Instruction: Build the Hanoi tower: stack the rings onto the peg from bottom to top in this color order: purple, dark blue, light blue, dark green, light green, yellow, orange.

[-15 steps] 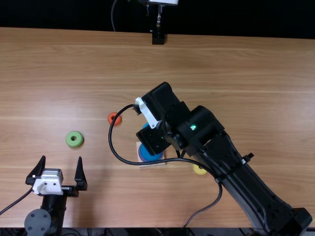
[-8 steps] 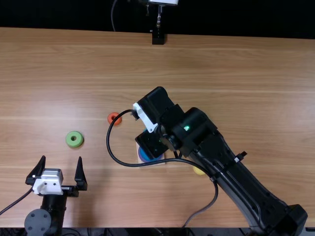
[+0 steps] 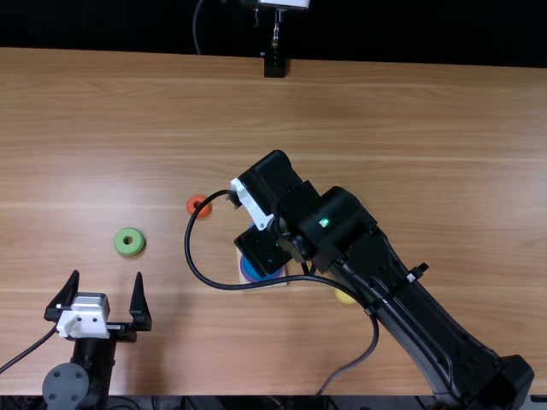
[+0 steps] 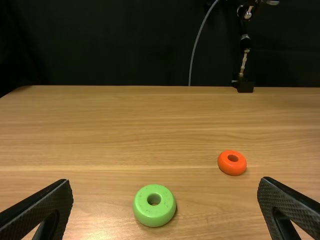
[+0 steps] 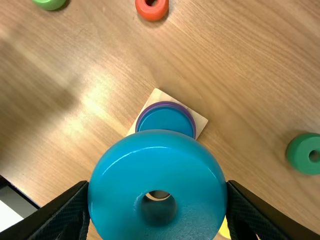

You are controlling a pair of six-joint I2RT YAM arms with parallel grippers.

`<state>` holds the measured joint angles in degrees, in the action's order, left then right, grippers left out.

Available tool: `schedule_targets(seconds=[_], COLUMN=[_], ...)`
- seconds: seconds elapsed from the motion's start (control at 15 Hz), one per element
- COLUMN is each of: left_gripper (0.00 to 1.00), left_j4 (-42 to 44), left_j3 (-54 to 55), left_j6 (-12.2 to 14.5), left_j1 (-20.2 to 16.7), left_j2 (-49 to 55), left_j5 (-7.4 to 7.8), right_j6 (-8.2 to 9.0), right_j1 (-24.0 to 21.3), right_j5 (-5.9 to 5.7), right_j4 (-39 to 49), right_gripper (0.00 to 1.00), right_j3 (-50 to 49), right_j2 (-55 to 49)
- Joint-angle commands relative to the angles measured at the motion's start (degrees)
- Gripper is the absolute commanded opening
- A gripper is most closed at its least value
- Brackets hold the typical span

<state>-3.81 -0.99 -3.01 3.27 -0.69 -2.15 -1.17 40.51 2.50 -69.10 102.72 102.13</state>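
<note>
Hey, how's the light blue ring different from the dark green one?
The light blue ring is pale blue, while the dark green ring is deep green. The light blue ring is gripped by the right hand, whereas the dark green ring lies on the table, apart from the wooden base. Both are round, single-coloured rings with a hole through the middle.
</note>
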Motion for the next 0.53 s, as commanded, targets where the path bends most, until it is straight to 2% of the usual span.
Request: schedule_targets(seconds=[0.0,0.07,0.13,0.47], left_gripper=[1.0,1.0,1.0,1.0], left_j4=[-0.83,-0.83,-0.83,-0.83], left_j3=[0.99,0.99,0.99,0.99], left_j6=[0.47,0.47,0.47,0.47], left_j1=[-0.54,-0.54,-0.54,-0.54], left_j2=[0.69,0.69,0.69,0.69], left_j5=[-0.06,-0.06,-0.06,-0.06], right_j6=[0.33,0.22,0.01,0.11], right_j1=[0.53,0.53,0.53,0.45], right_j5=[0.13,0.13,-0.39,-0.5], right_j4=[0.27,0.27,0.17,0.48], right_gripper=[0.48,0.94,1.0,1.0], right_j3=[-0.24,-0.32,-0.41,-0.41], right_j2=[0.97,0.97,0.97,0.88])
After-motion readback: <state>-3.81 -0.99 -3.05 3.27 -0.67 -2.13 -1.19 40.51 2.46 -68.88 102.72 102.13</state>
